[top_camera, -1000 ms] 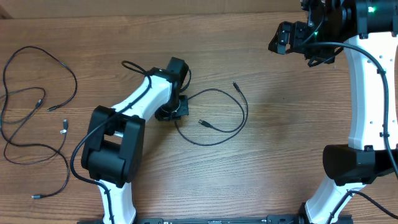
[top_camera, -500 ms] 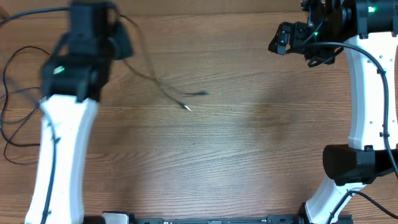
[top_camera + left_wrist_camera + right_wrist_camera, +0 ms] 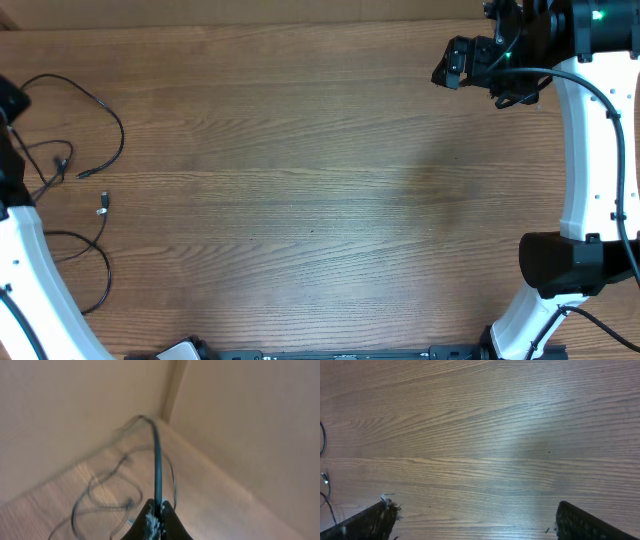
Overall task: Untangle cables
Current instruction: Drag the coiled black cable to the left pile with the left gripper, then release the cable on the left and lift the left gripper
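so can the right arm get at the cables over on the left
Probably not: nothing blocks the way, but the right gripper sits open at the far right corner and the cables lie at the opposite edge, beside the left arm.

This is a robot lab bench: a white-and-black left arm [image 3: 30,262] and right arm [image 3: 585,150] stand at the near edge of a wood-grain table [image 3: 300,200], with a black rail [image 3: 340,354] running between their bases. Plain beige panels [image 3: 250,420] box the table in at a corner. Thin black cables [image 3: 120,128] lie loose on the wood, and a green status light [image 3: 598,14] glows on the right arm.
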Motion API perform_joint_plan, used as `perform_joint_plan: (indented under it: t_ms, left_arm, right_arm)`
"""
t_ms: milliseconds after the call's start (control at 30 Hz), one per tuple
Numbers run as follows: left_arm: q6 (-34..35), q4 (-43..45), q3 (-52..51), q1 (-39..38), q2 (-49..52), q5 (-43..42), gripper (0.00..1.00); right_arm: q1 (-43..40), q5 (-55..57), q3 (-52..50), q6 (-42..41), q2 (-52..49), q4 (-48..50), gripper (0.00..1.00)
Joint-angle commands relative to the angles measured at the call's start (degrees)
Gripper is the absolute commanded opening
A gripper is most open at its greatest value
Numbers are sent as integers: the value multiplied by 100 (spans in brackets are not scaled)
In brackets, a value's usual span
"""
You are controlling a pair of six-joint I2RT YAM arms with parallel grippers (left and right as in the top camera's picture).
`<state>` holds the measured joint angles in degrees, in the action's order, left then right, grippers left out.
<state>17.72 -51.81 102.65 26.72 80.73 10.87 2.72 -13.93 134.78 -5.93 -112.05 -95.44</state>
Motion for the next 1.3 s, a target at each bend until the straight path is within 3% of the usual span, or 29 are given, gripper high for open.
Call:
perform_joint_plan:
  t_ms: [0, 33, 100, 267, 500, 700, 967, 1267]
  left_arm:
    - [-61, -704, 31, -15, 634, -516, 47]
    - [4, -894, 31, -15, 811, -549, 59]
    - [52, -1209, 31, -15, 1207, -605, 62]
    - [70, -1351, 31, -15, 1596, -804, 59]
    - [70, -1403, 33, -39, 1165, -1473, 54]
    - [-39, -1860, 33, -400, 306, -1652, 61]
    - [-118, -2197, -413, -1602, -968, -1628, 58]
    - [212, -380, -2999, -2688, -3233, -1480, 66]
  right_arm:
    - [-17, 52, 131, 44, -26, 11, 100]
    - [-17, 52, 131, 44, -26, 9, 100]
    - [-17, 52, 131, 44, -26, -15, 100]
    - [-17, 55, 131, 46, -26, -85, 100]
    - [-13, -138, 131, 48, -26, -52, 100]
    - [-11, -118, 131, 157, -2, 4, 100]
    - [-11, -107, 131, 203, 422, 164, 100]
    - [-11, 208, 131, 295, 1346, 55, 100]
